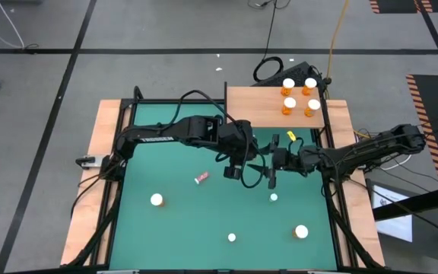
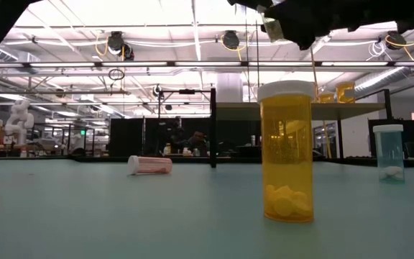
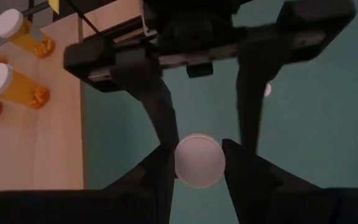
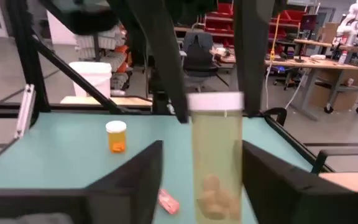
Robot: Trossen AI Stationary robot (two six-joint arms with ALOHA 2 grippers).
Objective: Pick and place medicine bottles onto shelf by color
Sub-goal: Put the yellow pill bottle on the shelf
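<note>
Surface: green mat (image 1: pixel 173 228), wood-framed.
On mat: 4 upright medicine bottles (image 1: pixel 301 230).
Left pincer (image 3: pixel 197 165): clamped on 1 held bottle (image 4: pixel 215 155), above mid-mat.
Right pincer (image 4: pixel 201 165): apart, straddling it.
Shelf (image 1: pixel 249 106): 4 orange bottles (image 1: pixel 289 106), far-right corner.
Room: workshop, ceiling lights (image 2: pixel 228 39).

Green mat (image 1: pixel 173 228) with four upright bottles (image 1: pixel 157 200) and a toppled pink bottle (image 1: pixel 201 178); shelf (image 1: pixel 249 106) bearing four orange bottles (image 1: pixel 289 106).

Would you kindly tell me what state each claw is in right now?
Left claw: closed on a white-capped bottle.
Right claw: open, fingers either side of that bottle.
</note>
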